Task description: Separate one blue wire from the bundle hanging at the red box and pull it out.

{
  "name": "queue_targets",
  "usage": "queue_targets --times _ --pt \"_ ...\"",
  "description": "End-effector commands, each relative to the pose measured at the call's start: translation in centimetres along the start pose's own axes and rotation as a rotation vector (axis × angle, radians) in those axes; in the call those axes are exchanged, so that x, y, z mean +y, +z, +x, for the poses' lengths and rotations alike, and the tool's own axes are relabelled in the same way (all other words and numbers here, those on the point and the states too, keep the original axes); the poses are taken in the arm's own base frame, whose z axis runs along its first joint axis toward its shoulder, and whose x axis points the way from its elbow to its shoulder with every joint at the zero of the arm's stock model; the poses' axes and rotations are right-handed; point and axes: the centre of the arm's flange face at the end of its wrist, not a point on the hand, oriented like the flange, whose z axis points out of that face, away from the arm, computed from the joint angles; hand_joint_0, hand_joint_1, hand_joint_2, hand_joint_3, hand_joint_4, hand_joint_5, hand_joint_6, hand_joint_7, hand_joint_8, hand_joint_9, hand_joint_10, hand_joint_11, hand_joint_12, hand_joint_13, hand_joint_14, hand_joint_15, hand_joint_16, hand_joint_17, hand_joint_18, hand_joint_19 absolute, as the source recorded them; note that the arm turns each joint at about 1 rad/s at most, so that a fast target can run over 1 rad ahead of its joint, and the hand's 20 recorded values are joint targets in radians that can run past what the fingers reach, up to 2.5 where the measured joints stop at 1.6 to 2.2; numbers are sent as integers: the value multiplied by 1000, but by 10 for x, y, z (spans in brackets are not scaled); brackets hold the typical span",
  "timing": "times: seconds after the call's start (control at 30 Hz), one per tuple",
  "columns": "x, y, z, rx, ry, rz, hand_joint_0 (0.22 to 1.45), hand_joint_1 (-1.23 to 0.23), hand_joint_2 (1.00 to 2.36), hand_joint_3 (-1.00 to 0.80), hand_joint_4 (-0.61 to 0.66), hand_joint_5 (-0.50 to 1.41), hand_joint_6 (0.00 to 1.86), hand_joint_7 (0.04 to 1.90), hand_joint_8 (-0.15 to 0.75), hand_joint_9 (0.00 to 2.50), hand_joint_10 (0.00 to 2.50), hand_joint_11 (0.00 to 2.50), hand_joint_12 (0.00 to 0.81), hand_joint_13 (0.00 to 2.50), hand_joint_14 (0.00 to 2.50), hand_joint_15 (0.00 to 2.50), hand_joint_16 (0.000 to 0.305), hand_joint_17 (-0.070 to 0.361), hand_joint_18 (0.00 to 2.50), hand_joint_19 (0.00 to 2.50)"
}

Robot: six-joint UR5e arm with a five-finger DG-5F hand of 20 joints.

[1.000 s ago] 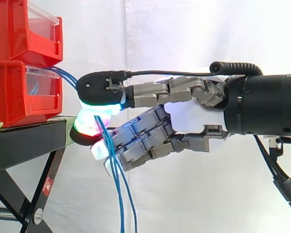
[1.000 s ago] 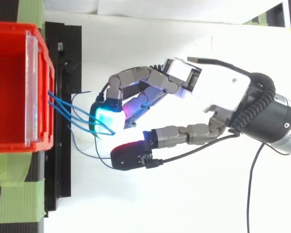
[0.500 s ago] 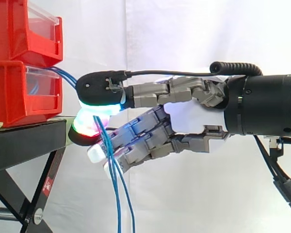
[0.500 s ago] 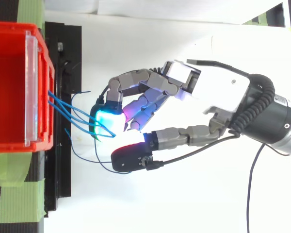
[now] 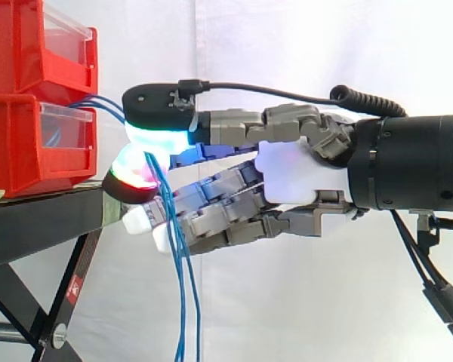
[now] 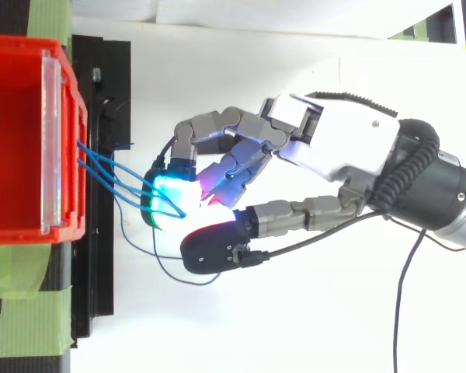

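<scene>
Side view: the hand (image 5: 287, 177) pinches the blue wires (image 5: 183, 286) between two glowing fingertips (image 5: 162, 136) just off the lower red bin (image 5: 30, 143). The strands hang down beside the black stand (image 5: 38, 226).

Top view: the blue wires (image 6: 109, 167) fan out from the front of the red bin (image 6: 71, 179) into the curled fingers (image 6: 217, 124).

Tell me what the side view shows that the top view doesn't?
Side view: two red bins stacked on a black stand, with blue wires hanging down past the hand. Top view: the upper bin and its open inside, green tape on the stand, and the wires fanning out from the bin's front. Both: the hand's glowing fingertips closed on the wires.
</scene>
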Motion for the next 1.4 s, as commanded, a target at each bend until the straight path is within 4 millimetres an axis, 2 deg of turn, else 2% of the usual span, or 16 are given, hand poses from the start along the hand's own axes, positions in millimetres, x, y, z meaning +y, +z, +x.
queue_targets --times 0.0,0.1,0.33,0.47,0.7,0.8,1.07,1.17,1.2,1.27,1.3,1.37 --pt "0 0 0 -2 100 1 618 -730 1030 -39 120 -172 785 1165 403 925 9 290 412 1424 8 202 18 40 425 28" --pt "0 0 0 -2 173 2 618 -726 1031 -37 116 -173 785 1167 396 917 10 312 424 1546 13 355 21 48 457 78" --pt "-1 -2 0 -2 307 12 621 -723 1031 -47 120 -175 785 1168 388 905 10 318 423 1588 16 449 24 54 473 120" --pt "-2 -2 -1 -4 313 14 622 -720 1031 -55 119 -176 785 1163 388 899 10 334 414 1594 18 540 25 57 475 155" --pt "-4 -4 -2 -5 301 37 623 -716 1031 -59 116 -178 786 1164 371 883 11 378 387 1644 26 847 32 71 523 269" --pt "-5 -6 -2 -3 295 49 624 -714 1031 -64 117 -179 787 1157 369 875 12 398 377 1636 28 925 35 78 541 319" --pt "-6 -6 -2 -3 290 52 622 -709 1030 -77 113 -182 788 1156 333 740 15 451 355 1376 25 1072 42 95 523 437" --pt "-7 -6 -2 -5 289 53 622 -706 1029 -84 116 -183 790 1150 321 666 13 476 331 1346 24 1254 44 98 517 494" --pt "-6 -5 -2 -5 288 51 622 -705 1029 -85 111 -184 790 1150 319 661 14 509 299 1393 13 1457 45 101 547 553" --pt "-7 -6 -2 -5 287 53 623 -705 1029 -90 110 -184 791 1142 319 660 14 547 288 1432 3 1653 46 104 626 662" --pt "-6 -5 -2 -5 288 51 623 -704 1029 -90 110 -184 792 1141 318 659 17 566 284 1428 44 1696 47 105 650 714" --pt "-6 -5 -2 -5 287 51 623 -704 1029 -90 117 -185 793 1133 315 663 17 586 287 1346 468 1577 47 105 692 804"
